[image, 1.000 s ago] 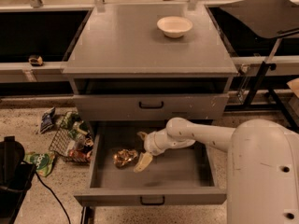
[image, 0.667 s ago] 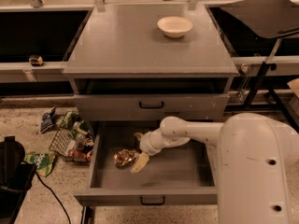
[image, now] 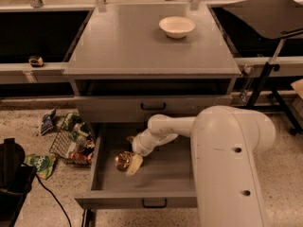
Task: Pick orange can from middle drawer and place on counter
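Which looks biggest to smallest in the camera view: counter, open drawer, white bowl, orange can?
1. counter
2. drawer, partly covered by the robot
3. white bowl
4. orange can, lying in the drawer at the gripper; nearer the camera than the bowl, yet it looks smaller

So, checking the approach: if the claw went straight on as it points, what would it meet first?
Probably the can, lying right at its tips. The claw is low in the open drawer, pointing left and down. Depth is unclear, so it may be touching.
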Motion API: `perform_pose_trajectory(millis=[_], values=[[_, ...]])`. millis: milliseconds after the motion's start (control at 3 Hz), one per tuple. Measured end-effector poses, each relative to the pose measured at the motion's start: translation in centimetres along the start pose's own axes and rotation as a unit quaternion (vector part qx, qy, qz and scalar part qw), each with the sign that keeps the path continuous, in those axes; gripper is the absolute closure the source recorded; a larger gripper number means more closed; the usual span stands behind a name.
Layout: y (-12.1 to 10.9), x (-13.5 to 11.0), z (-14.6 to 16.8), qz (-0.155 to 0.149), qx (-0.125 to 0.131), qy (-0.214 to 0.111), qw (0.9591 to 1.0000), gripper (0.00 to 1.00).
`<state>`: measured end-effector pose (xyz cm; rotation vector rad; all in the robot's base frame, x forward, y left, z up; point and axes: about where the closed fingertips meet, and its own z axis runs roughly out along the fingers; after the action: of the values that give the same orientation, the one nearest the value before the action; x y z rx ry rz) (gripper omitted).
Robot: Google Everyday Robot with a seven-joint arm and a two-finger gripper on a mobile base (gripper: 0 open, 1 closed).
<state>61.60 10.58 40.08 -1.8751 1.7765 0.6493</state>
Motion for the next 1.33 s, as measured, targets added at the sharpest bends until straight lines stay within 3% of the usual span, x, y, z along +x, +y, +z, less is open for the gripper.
perform_pose_trajectory(millis=[333,1333], values=[[0.0,-0.2,1.5,-0.007,-0.020,-0.005,0.9998,0.18],[-0.3,0.2,3.7,-0.011,-0.038,-0.020,0.9990,0.88]])
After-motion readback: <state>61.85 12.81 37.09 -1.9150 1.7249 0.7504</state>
